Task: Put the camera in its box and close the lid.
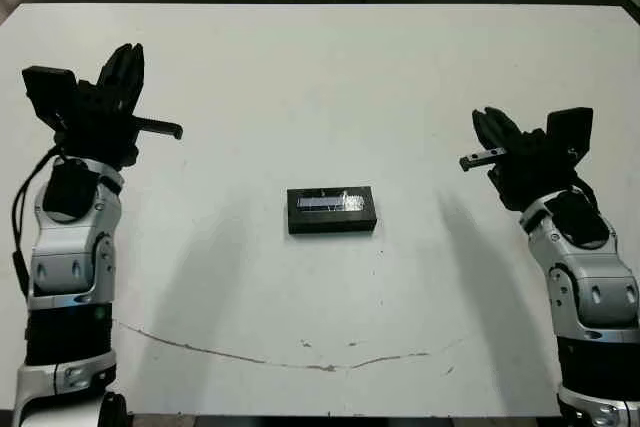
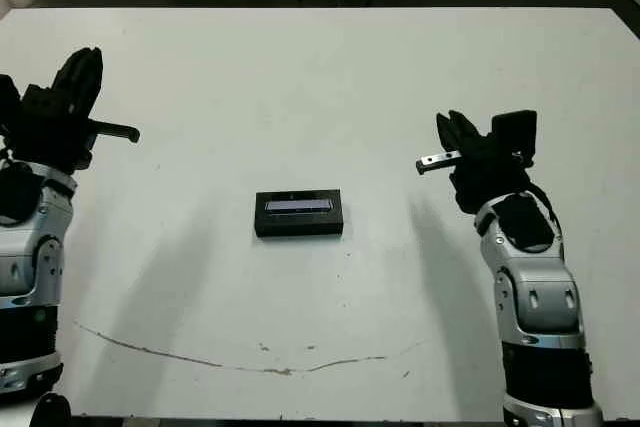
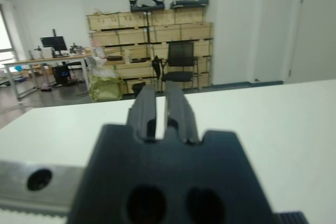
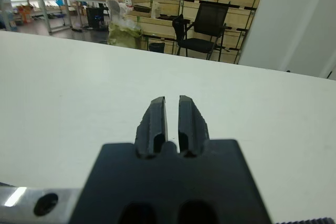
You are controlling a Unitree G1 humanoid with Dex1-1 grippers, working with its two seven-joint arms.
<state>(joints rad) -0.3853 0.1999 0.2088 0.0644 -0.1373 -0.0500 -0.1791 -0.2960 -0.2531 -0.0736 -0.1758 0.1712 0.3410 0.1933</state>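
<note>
Flat black lid with pale purplish strip window seated on the shallow black box at mid-table, slim black camera unseen, presumably inside; best just to check for a flush fit, pressing lightly if proud. Head views alone show the box, left gripper and right gripper well apart from it. Wrist views alone show each pair of fingers nearly together, empty.

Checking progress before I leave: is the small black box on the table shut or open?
Shut: the flat black lid with its pale purplish strip window covers the box; no white lining shows.
</note>
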